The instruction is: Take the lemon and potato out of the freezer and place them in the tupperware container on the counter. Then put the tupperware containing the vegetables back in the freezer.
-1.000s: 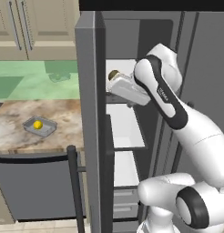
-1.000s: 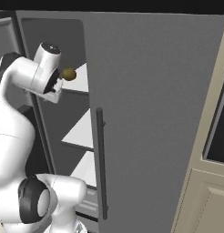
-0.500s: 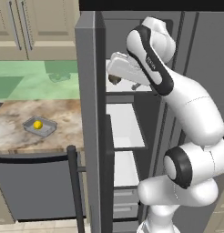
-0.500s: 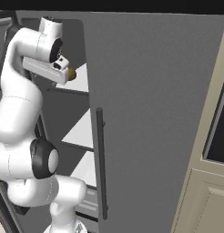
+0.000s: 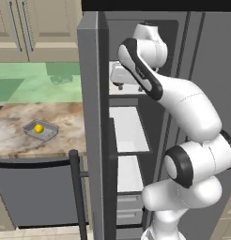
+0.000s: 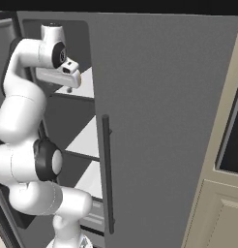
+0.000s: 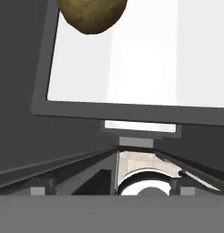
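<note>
Swinging deeper into the freezer (image 5: pixel 96 70), my hand (image 6: pixel 68 86) hangs released over a shelf. Potato (image 7: pixel 92 16) lies near that shelf's far edge; lemon (image 5: pixel 38 128) sits in the tupperware container (image 5: pixel 51 134).

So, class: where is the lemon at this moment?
In the left base view, the lemon lies inside the tupperware container on the counter, left of the open freezer.

Far left of the pincer (image 5: pixel 119 85) and a little above it hang pale tan wall cabinet doors (image 5: pixel 23 28) with slim metal handles. A flat green wall panel (image 5: pixel 37 77) sits level with it. Low to its left stand a dark grey appliance front (image 5: pixel 33 192) and a black upright bar (image 5: pixel 76 187). Far right and below is a cream panelled cabinet door (image 6: pixel 213 213).
</note>
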Controlling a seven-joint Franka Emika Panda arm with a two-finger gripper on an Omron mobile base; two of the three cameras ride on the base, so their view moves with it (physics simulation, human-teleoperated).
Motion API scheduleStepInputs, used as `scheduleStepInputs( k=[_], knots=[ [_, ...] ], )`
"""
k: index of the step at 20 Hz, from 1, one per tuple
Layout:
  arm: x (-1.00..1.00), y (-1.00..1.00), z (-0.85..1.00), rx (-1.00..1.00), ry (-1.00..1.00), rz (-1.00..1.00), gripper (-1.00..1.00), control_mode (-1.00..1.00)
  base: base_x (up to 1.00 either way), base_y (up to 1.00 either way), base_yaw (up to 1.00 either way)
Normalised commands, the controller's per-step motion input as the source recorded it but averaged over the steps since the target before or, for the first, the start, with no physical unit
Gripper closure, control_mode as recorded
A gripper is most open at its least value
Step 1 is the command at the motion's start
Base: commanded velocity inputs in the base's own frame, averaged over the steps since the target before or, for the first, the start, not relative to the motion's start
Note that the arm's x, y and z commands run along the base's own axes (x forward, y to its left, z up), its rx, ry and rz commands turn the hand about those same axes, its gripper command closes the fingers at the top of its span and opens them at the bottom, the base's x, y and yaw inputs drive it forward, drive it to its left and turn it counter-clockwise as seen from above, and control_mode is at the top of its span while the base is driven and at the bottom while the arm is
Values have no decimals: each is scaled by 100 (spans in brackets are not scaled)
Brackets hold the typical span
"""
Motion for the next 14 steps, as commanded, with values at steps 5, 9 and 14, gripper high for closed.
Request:
scheduleStepInputs(
  k=[5,9,14],
  knots=[
    [31,0,-15,-9,-21,-3,-100,-100,0,0,0],
    [36,0,0,0,-19,0,-100,-100,0,0,0],
    [50,0,2,0,-6,0,-100,-100,0,0,0]
  ],
)
